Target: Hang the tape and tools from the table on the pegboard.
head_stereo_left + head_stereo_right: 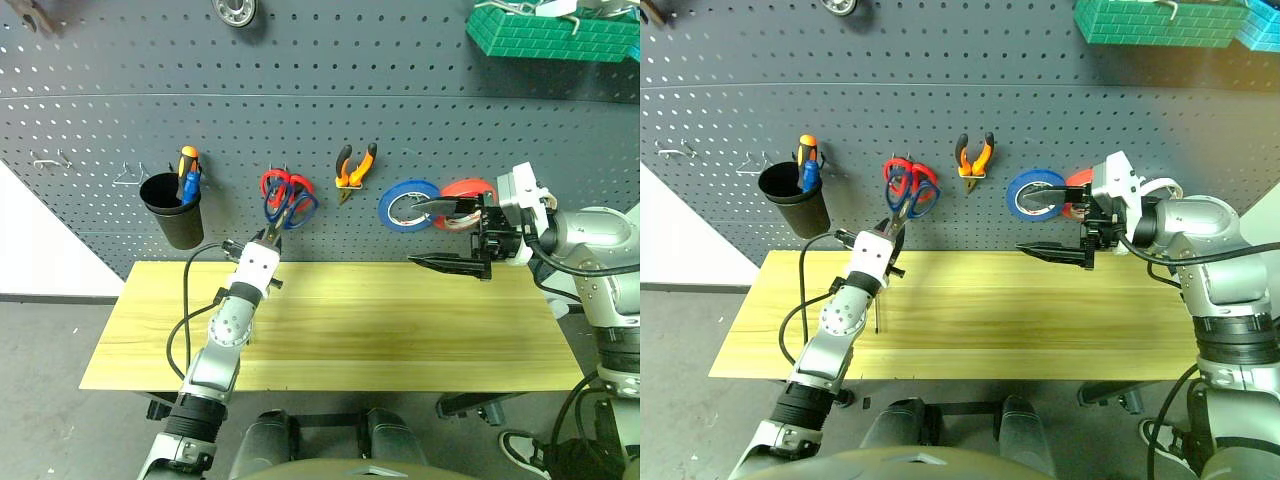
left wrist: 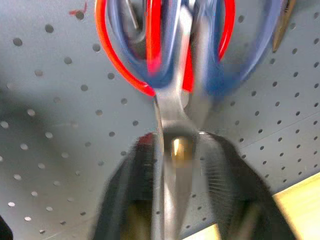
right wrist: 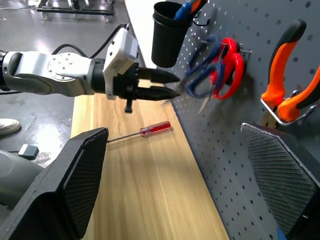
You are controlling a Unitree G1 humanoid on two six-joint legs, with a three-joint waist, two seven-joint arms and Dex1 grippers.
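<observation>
left pincer (image 1: 268,237) at the blue scissors (image 1: 297,208) hanging on the pegboard (image 1: 320,120)
its fingers sit partly apart on either side of the scissor blades; whether they grip is unclear. right pincer (image 1: 440,232) gapes wide and empty by the blue tape roll (image 1: 407,204). pliers (image 1: 354,169) hang, red screwdriver (image 3: 141,132) lies on the table (image 1: 400,330)

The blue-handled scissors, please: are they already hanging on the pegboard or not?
Hanging: the blue-handled scissors hang on the pegboard over the red-handled scissors, blades pointing down between the left end effector's fingers.
</observation>
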